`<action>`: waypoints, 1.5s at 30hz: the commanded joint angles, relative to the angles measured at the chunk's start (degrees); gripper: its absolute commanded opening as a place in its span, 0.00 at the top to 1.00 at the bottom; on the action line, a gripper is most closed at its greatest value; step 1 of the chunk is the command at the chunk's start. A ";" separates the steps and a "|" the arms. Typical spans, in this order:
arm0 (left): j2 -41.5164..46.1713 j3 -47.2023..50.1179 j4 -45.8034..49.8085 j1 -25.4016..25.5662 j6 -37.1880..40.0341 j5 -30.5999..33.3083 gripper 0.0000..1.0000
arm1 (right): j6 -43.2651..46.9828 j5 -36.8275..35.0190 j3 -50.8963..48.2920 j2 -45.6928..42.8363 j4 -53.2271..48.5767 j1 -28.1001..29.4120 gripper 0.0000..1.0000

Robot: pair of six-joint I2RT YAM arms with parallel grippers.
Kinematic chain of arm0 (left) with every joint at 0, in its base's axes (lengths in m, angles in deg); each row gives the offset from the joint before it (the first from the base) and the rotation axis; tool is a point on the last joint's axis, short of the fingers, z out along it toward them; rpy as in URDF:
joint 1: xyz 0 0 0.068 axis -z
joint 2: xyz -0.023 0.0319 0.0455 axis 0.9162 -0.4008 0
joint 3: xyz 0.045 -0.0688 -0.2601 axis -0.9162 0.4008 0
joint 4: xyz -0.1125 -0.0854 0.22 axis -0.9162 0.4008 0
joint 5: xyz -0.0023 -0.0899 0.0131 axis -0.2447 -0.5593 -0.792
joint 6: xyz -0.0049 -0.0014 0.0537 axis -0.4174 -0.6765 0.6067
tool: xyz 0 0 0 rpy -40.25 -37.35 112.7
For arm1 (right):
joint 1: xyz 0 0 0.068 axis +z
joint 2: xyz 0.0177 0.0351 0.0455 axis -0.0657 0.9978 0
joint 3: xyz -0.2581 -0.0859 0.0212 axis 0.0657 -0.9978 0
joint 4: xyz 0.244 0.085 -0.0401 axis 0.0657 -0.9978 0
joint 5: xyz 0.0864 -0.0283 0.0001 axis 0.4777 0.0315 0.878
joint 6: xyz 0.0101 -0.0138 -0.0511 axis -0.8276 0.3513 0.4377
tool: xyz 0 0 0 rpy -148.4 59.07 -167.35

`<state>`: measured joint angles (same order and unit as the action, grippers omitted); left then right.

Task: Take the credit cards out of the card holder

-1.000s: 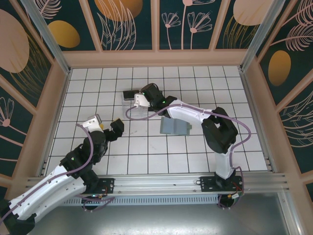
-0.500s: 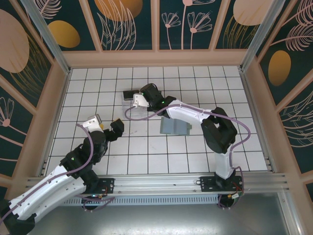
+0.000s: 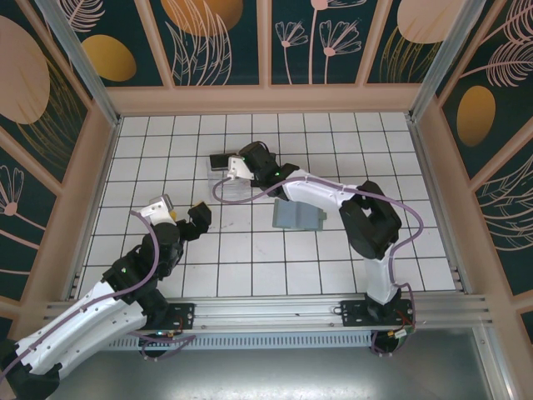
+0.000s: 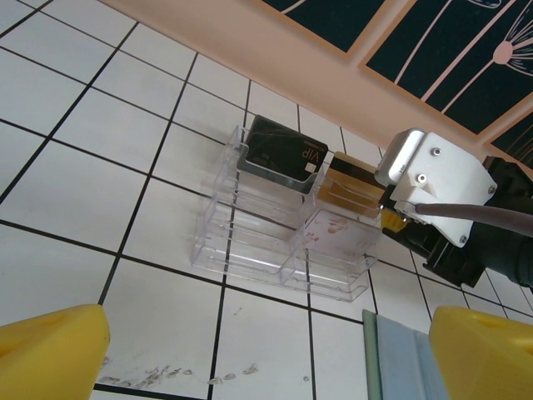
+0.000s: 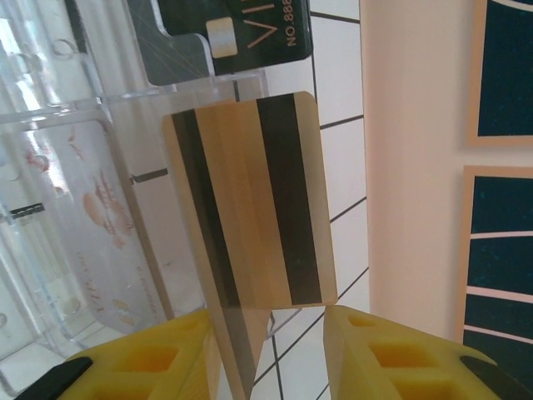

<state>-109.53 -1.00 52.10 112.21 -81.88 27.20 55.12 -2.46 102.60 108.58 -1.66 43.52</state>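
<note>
Right hand point(image 5: 271, 354) has loosened, jaws parted around a gold card point(image 5: 250, 200). Left hand point(image 4: 266, 358) gapes empty over white-tiled bench point(image 3: 250, 258), floral-panelled walls point(image 3: 333, 42) beyond.

We see a tan-gold credit card point(image 5: 250, 208) striped dark, a black card point(image 4: 279, 152), a grey-green card holder point(image 3: 298, 216), a white table point(image 3: 250, 267) gridded black.

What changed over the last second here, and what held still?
The right gripper opened partway, loosening its pinch on the gold card at the clear box; its arm's elbow shifted slightly left. The open left gripper, the card holder and the box stayed put.
</note>
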 commanded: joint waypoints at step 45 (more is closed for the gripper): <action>-17.48 -5.25 -9.88 -0.23 7.57 1.69 0.01 | -58.16 5.98 -40.48 -52.13 14.66 -17.86 0.01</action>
<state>-124.94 -4.41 46.86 112.21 -78.62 26.78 4.36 1.71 68.50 60.85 7.45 27.87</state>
